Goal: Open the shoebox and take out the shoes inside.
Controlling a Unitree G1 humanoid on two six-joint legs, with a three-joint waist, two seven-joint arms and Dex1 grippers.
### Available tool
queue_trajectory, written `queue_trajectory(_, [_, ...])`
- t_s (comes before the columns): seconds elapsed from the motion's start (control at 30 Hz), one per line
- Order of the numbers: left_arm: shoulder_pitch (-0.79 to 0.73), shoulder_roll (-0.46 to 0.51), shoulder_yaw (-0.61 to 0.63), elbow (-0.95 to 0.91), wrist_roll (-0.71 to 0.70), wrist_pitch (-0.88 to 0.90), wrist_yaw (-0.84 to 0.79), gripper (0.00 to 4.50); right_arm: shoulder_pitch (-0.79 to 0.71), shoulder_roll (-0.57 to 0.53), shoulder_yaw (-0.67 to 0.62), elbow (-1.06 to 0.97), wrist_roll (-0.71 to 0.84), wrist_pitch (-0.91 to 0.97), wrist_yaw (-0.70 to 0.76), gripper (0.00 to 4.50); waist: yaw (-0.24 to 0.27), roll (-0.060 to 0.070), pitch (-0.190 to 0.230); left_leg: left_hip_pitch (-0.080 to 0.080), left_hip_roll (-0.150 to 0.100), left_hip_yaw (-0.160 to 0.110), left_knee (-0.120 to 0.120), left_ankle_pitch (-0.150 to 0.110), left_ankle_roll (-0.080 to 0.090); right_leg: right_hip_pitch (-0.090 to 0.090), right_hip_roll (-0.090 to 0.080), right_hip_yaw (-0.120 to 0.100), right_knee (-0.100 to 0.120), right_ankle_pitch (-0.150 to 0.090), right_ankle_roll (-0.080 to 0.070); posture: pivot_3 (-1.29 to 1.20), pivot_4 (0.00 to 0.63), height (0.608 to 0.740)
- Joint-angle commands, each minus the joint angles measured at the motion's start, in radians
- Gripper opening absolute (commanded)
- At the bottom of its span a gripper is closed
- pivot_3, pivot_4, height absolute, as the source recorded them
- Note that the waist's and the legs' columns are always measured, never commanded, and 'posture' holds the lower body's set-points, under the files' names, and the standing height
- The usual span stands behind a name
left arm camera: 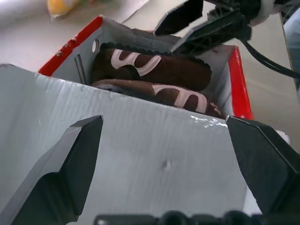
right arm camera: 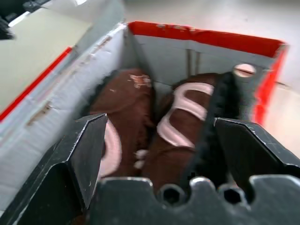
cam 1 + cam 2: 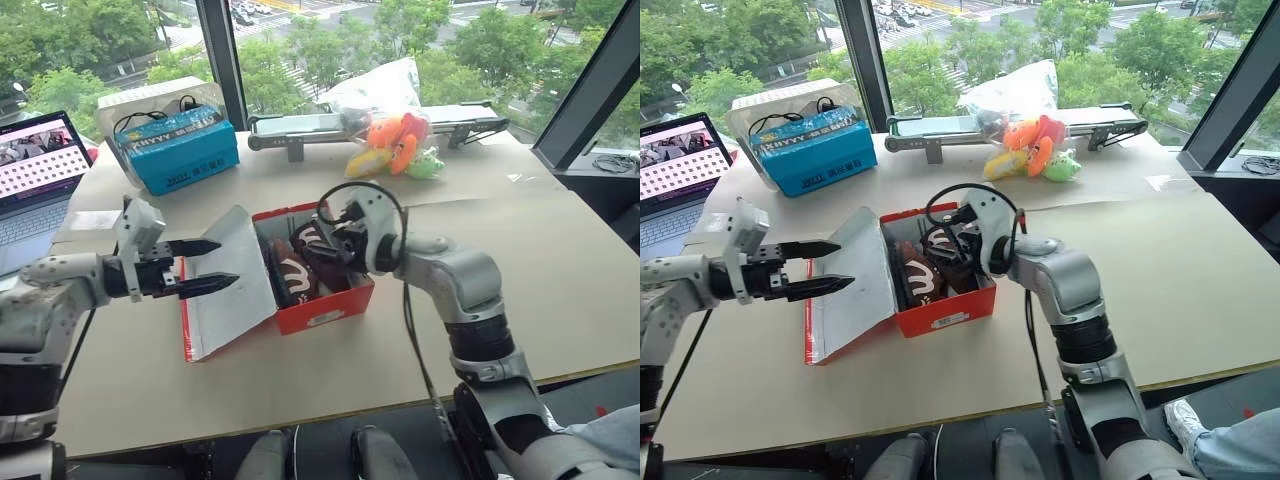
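Note:
The red shoebox (image 3: 325, 315) sits mid-table with its lid (image 3: 230, 285) swung open to the left, pale grey inside facing up. Two brown shoes (image 3: 295, 270) with pale curved marks lie side by side in it (image 2: 183, 117). My right gripper (image 3: 328, 245) hovers open over the box's far right part, its fingers (image 2: 89, 150) spread above the shoes and holding nothing. My left gripper (image 3: 228, 262) stands open just left of the raised lid, pointing at it; in the left wrist view its fingers (image 1: 75, 159) frame the lid's grey inside, with the shoes (image 1: 154, 70) beyond.
A blue box (image 3: 180, 150) with white lettering stands at the back left, beside an open laptop (image 3: 35, 180). A clear bag of plush toys (image 3: 395, 140) and a long grey device (image 3: 300, 125) lie along the far edge. A black cable loops over my right wrist.

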Motion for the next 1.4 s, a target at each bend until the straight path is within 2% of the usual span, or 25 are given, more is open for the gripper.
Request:
queue_trajectory(0.03, [0.009, -0.038, -0.013, -0.015, 0.038, -0.070, 0.039, 4.50, -0.021, 0.003, 0.003, -0.047, -0.015, 0.011, -0.048, 4.40, 0.001, 0.000, 0.000, 0.000, 0.000, 0.000, 0.000, 0.000, 0.000, 0.000, 0.000, 0.000, 0.000, 0.000, 0.001, 0.00, 0.150, 0.740])
queue_trajectory(0.2, [0.009, -0.087, -0.022, -0.038, 0.040, -0.074, 0.075, 4.50, -0.015, -0.056, 0.078, -0.037, -0.087, 0.002, -0.081, 4.40, 0.005, 0.000, 0.000, 0.000, -0.001, 0.000, 0.001, 0.000, 0.000, 0.001, -0.001, -0.001, -0.001, 0.001, 0.001, 0.00, 0.150, 0.740])
queue_trajectory(0.4, [-0.028, -0.099, -0.032, -0.030, 0.041, -0.074, 0.088, 4.50, 0.004, -0.103, 0.115, -0.077, -0.091, 0.042, -0.066, 4.40, 0.004, 0.000, 0.000, 0.000, -0.001, 0.000, 0.001, 0.000, 0.000, 0.001, 0.000, -0.001, -0.001, 0.001, 0.001, 0.00, 0.150, 0.740])
queue_trajectory(0.87, [-0.049, -0.113, -0.049, -0.005, 0.055, -0.091, 0.089, 4.50, 0.067, -0.001, 0.117, 0.007, -0.092, 0.053, -0.108, 4.40, 0.003, -0.003, -0.002, 0.003, -0.001, 0.000, 0.002, 0.000, 0.000, 0.005, 0.000, -0.001, -0.001, 0.001, 0.002, 0.00, 0.150, 0.740])
queue_trajectory(0.97, [-0.053, -0.117, -0.050, -0.001, 0.058, -0.095, 0.089, 4.50, 0.068, 0.001, 0.113, 0.030, -0.100, 0.041, -0.115, 3.68, 0.004, -0.003, -0.002, 0.008, 0.000, 0.000, 0.001, 0.000, 0.000, 0.011, 0.000, -0.002, -0.003, -0.001, 0.003, 0.00, 0.150, 0.740])
queue_trajectory(1.17, [-0.066, -0.126, -0.052, 0.002, 0.061, -0.093, 0.090, 4.50, 0.059, -0.001, 0.100, 0.040, -0.109, 0.026, -0.117, 1.62, 0.004, -0.003, -0.002, 0.008, 0.000, 0.000, 0.001, 0.000, 0.000, 0.011, 0.000, -0.002, -0.004, -0.001, 0.005, 0.00, 0.150, 0.740])
queue_trajectory(1.27, [-0.068, -0.128, -0.051, 0.001, 0.061, -0.090, 0.089, 4.50, 0.052, -0.016, 0.098, 0.034, -0.116, 0.029, -0.118, 0.81, 0.004, -0.003, -0.002, 0.008, 0.000, 0.000, 0.001, 0.000, 0.000, 0.011, 0.000, -0.002, -0.004, -0.001, 0.004, 0.00, 0.150, 0.740])
queue_trajectory(1.3, [-0.067, -0.129, -0.052, 0.001, 0.061, -0.091, 0.088, 4.50, 0.049, -0.019, 0.097, 0.031, -0.117, 0.032, -0.119, 0.64, 0.004, -0.003, -0.002, 0.008, 0.000, 0.000, 0.001, 0.000, 0.000, 0.012, 0.000, -0.002, -0.004, -0.001, 0.004, 0.00, 0.150, 0.740])
queue_trajectory(1.4, [-0.064, -0.134, -0.058, 0.004, 0.061, -0.089, 0.085, 4.50, 0.043, -0.019, 0.086, 0.020, -0.114, 0.039, -0.125, 0.64, 0.005, -0.003, -0.002, 0.008, 0.000, 0.000, 0.001, 0.000, 0.000, 0.012, 0.000, -0.002, -0.004, -0.001, 0.004, 0.00, 0.150, 0.740])
